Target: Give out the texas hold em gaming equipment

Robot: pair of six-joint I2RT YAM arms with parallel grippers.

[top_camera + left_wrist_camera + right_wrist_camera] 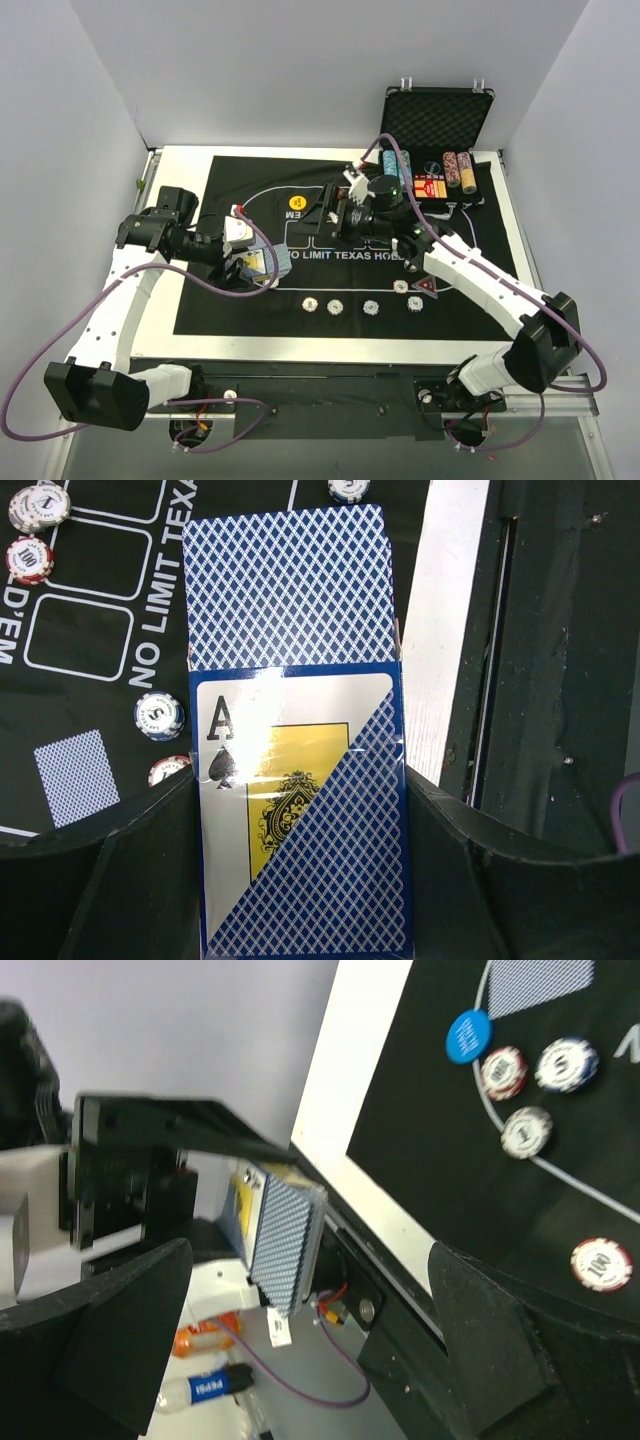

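Mat (240,290): white print "NO LIMIT TEXAS HOLD", rest cut off by an arm. Card box (300,810): "A" w/ spade sign. Red chip (28,560): "100". Blue chip (158,715): "5". Bottle (205,1387) off the table: "PEPSI". Blue disc (468,1036): print too blurry to read.

Plain pale walls (300,70) on three sides, white table (300,350), soft even light

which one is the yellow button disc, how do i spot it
Find the black felt mat, then the left end of its white printed lettering. The yellow button disc lies just beyond that, on its own. It is flat bright yellow, unlike the pale striped-edge chips lined along the mat's near side.
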